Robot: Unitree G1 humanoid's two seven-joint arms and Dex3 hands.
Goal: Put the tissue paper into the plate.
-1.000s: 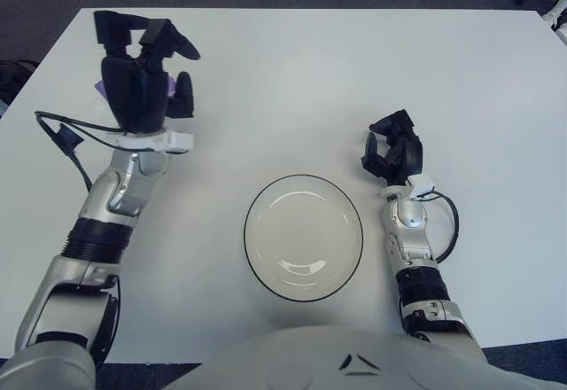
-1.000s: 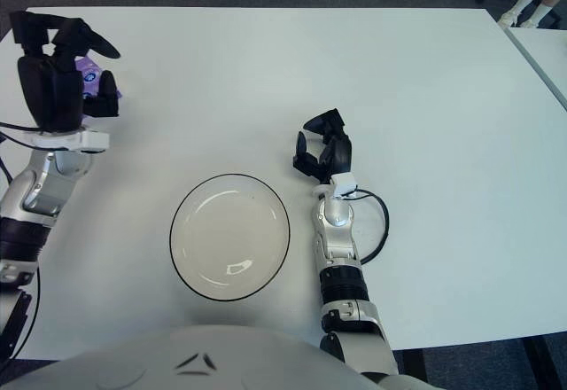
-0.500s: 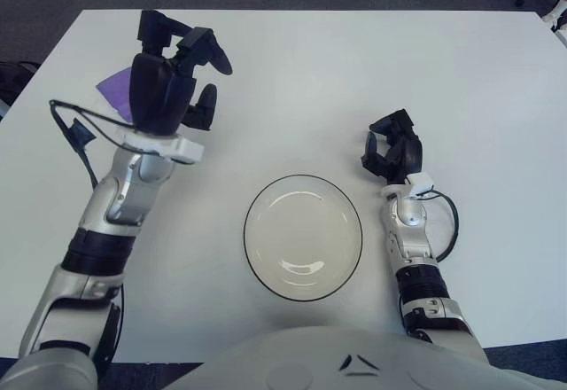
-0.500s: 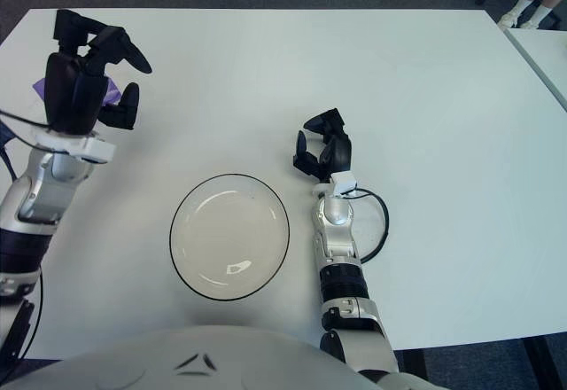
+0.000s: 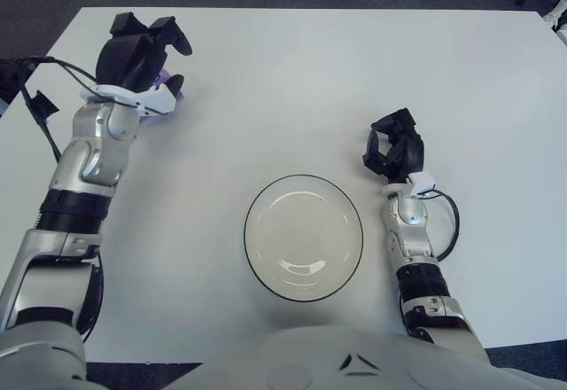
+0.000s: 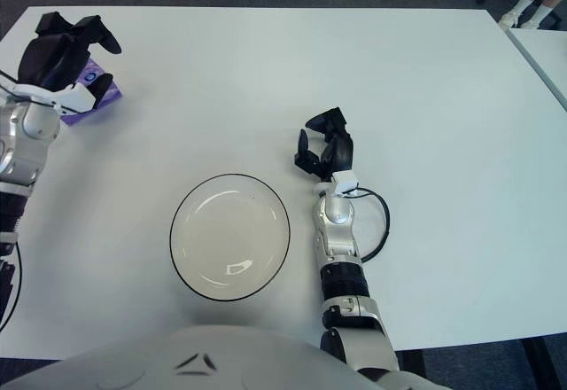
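In the upper left of the frame the left hand [image 6: 64, 53] covers most of the tissue pack [image 6: 93, 93], so only a purple edge with a small printed mark shows beneath its black fingers [image 6: 99, 37], which curl down over it; whether they actually grip it cannot be told. The round, glossy, dark-rimmed plate [image 5: 304, 237] sits low in the centre of the white table [image 5: 310, 80], well apart from the pack. The right hand [image 5: 392, 152] shows right of the plate, its fingers loosely curled on nothing.

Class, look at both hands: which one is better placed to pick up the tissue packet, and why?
Left. The left hand is directly over the purple tissue packet at the table's far left corner, while the right hand sits beside the plate, far across the table.
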